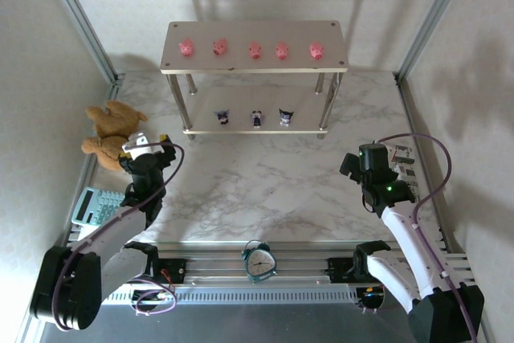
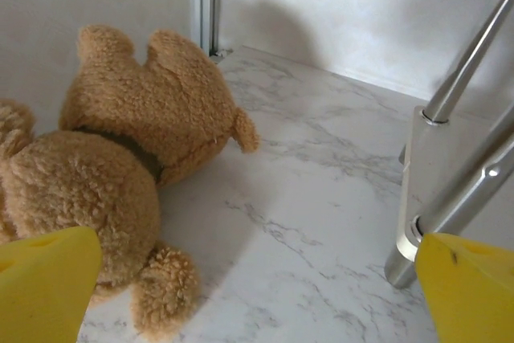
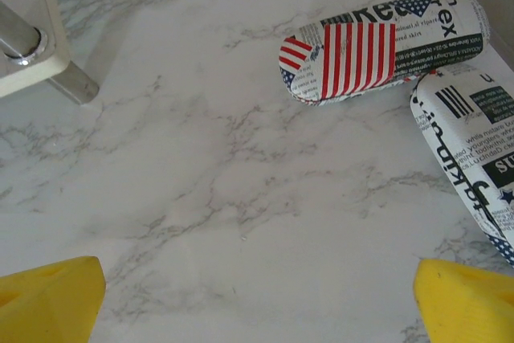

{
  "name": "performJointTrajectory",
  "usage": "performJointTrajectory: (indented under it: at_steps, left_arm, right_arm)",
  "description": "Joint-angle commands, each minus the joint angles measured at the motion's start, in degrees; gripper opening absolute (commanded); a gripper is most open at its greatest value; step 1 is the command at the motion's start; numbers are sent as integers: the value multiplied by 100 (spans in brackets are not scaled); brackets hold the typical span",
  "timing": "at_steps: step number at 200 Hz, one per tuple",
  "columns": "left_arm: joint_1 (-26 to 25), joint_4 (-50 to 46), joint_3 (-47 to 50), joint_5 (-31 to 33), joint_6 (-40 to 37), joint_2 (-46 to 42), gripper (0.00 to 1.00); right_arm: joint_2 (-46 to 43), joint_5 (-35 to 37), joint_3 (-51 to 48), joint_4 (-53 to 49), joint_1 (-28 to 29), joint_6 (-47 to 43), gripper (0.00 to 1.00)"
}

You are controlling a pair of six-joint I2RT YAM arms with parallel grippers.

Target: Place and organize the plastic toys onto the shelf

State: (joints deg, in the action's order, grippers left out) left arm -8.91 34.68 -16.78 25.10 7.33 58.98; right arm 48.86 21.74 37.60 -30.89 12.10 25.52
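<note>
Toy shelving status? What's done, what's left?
Done: five pink pigs stand in a row on the top board of the shelf, and three purple-and-white figurines on its lower board. In hand: nothing; the left gripper and right gripper are both open and empty. Left: apparently nothing to place, perhaps only retracting the arms.

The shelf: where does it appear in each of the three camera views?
Top external: the shelf stands in the upper centre.
Left wrist: the shelf is at the right edge, two legs and a lower board corner.
Right wrist: the shelf is in the upper left corner, one board corner with a leg.
Shared landmark: the marble tabletop under it.
</note>
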Motion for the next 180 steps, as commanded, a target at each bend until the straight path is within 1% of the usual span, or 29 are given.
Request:
performJointTrajectory:
  at_steps: [1, 19, 59, 92, 99, 115, 128, 133, 137, 143, 155, 161, 164, 172, 180]
  left_arm:
    - [188, 1140, 211, -288, -178, 254, 100]
    - [355, 1881, 442, -565, -206, 447, 100]
    - [495, 2857, 649, -916, -443, 1013, 100]
    - [513, 3482, 649, -982, -713, 1839, 100]
    - [525, 3382, 583, -1191, -747, 1857, 100]
    - [530, 3743, 592, -1488, -947, 2086, 100]
    - [564, 3908, 572, -1513, -922, 2410, 100]
    - [574, 4201, 610, -1416, -897, 2547, 100]
    - [612, 4163, 607, -1367, -807, 2546, 100]
    - [722, 4117, 639, -1578, -730, 2511, 100]
    - [831, 4653, 809, -1808, -681, 2798, 100]
    - [846, 5141, 864, -1827, -729, 3050, 100]
    - [847, 5122, 857, -1810, -723, 3042, 100]
    - [878, 4430, 712, -1882, -642, 2831, 100]
    - [891, 4502, 612, -1904, -662, 2964, 100]
  right_arm:
    - [26, -114, -100, 317, -75, 23, 99]
    - [61, -176, -154, 420, -84, 40, 99]
    - [330, -179, -188, 630, -88, -24, 99]
    - [539, -169, -193, 767, -103, -66, 99]
    - [554, -161, -197, 785, -108, -82, 99]
    - [547, -66, -225, 851, -116, -126, 99]
    - [554, 32, -263, 926, -116, -165, 99]
    - [554, 61, -283, 964, -112, -189, 99]
    - [552, 94, -290, 1005, -117, -207, 99]
    - [563, 132, -318, 1054, -122, -228, 99]
    - [579, 239, -365, 1176, -120, -264, 99]
    - [596, 296, -396, 1248, -124, -283, 99]
    - [597, 341, -416, 1292, -127, -287, 99]
    - [620, 423, -470, 1414, -129, -311, 99]
    - [625, 515, -546, 1571, -129, -347, 99]
